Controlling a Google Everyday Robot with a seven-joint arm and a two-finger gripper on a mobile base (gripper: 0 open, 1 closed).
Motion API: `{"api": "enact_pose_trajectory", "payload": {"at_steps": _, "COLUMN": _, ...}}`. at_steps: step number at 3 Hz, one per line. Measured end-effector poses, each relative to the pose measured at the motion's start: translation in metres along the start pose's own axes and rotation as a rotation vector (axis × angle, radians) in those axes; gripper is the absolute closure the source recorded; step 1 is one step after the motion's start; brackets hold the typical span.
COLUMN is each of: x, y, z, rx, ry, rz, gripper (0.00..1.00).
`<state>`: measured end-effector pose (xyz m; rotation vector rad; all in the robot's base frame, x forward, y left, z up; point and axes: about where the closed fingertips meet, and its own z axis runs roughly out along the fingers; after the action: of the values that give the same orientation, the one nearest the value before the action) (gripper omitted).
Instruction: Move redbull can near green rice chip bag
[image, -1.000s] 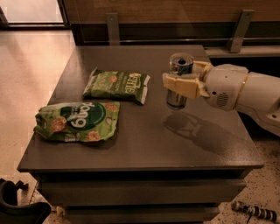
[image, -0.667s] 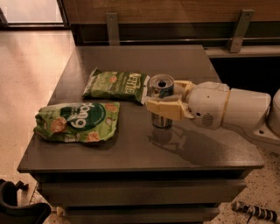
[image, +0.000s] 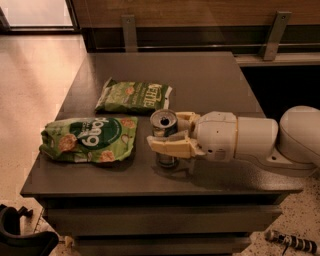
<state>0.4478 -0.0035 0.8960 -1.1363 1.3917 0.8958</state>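
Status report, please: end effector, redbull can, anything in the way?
Copy: end effector shut on redbull can, can upright. Can close beside green rice chip bag, not touching. Nothing between them.

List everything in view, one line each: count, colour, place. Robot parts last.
table: one, dark grey, centre
green rice chip bag: one, green, front left of table
Kettle bag: one, light green, behind the green rice chip bag
redbull can: one, silver, upright, front middle of table, right of the green rice chip bag
wall brackets: two, grey, back wall
arm: one, white, reaching in from the right
gripper: one, tan, shut on the redbull can
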Motion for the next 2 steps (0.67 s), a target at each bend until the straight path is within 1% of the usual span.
{"api": "enact_pose_trajectory", "payload": {"at_steps": 1, "x": 0.0001, "y": -0.0006, "z": 0.0042, "rx": -0.033, "ry": -0.018, "rz": -0.047, "gripper": 1.00}}
{"api": "enact_pose_trajectory", "payload": {"at_steps": 2, "x": -0.0006, "y": 0.0005, "z": 0.0057, "rx": -0.037, "ry": -0.018, "rz": -0.050, "gripper": 0.84}}
